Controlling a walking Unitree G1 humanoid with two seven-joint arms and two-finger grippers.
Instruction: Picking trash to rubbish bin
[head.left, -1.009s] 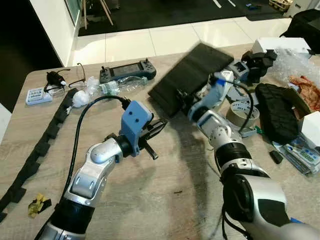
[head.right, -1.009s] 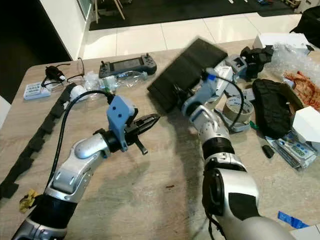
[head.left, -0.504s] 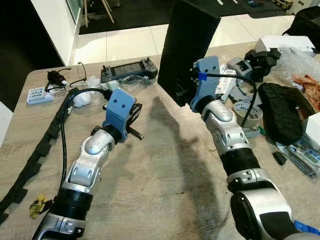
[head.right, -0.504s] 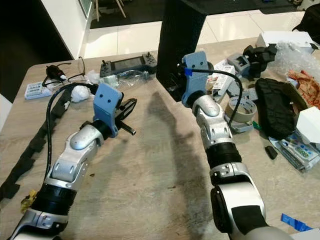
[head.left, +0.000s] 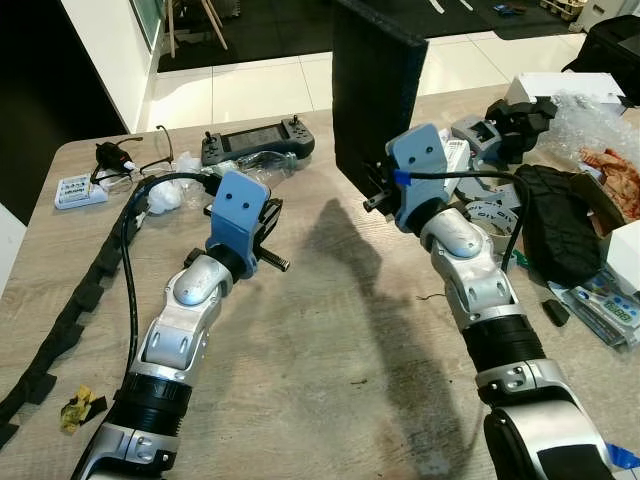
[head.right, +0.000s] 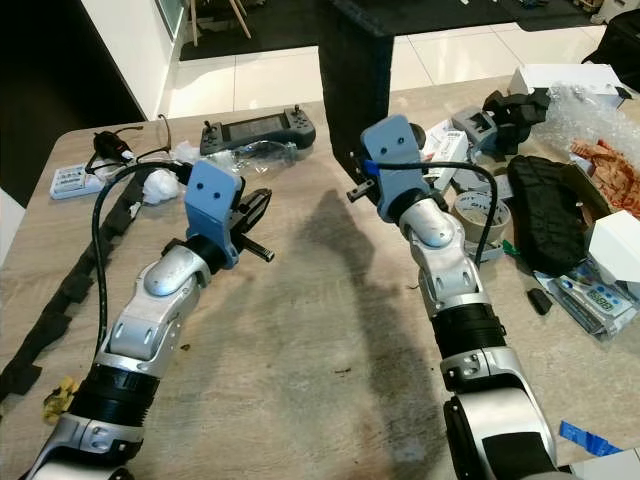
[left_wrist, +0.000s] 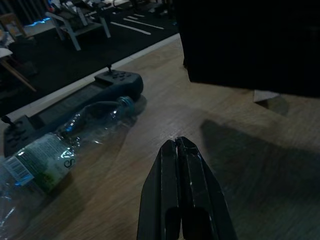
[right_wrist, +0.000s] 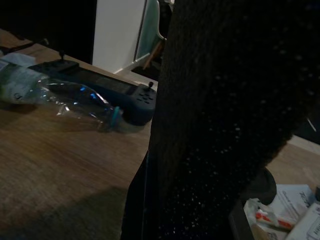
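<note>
Gripping a black foam slab (head.left: 375, 95) by its near lower edge, the right gripper (head.left: 385, 195) is holding it upright above the far middle of the table (head.left: 330, 380), fingers pinching the slab. It is probably light and fairly stiff, with a rough surface that should not slip; held at one edge, it may sway, so a pinch nearer its middle would steady it. To the left, the left gripper (left_wrist: 178, 150) is hovering with fingers pressed together, pointing toward a crushed plastic bottle (left_wrist: 60, 145) lying beside a handheld controller (head.left: 255, 152).
</note>
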